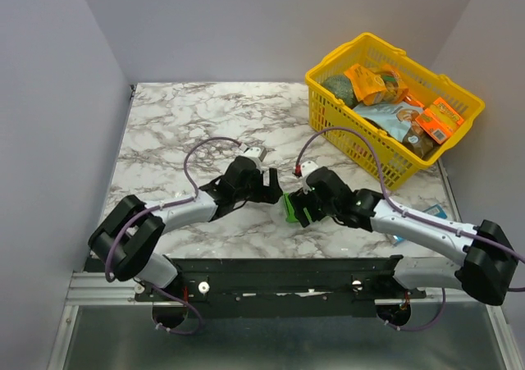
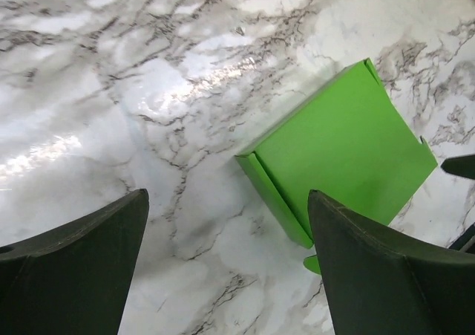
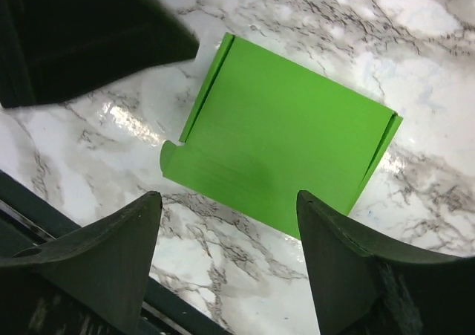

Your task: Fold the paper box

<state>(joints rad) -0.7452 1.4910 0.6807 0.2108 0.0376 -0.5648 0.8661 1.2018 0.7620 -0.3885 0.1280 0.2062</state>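
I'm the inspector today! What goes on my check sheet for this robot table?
Surface: shiny white-and-grey marbled tabletop.
Job's things: small bright green card box, folded up, lying flat between the arms, small tab sticking out.
Clutter: yellow plastic basket of food packets, far right; blue-and-white pack beside right arm.
Grippers: left gripper and right gripper by the box, jaws open, holding nothing.
Cables: purple cables loop over each arm.
Surroundings: plain grey walls.
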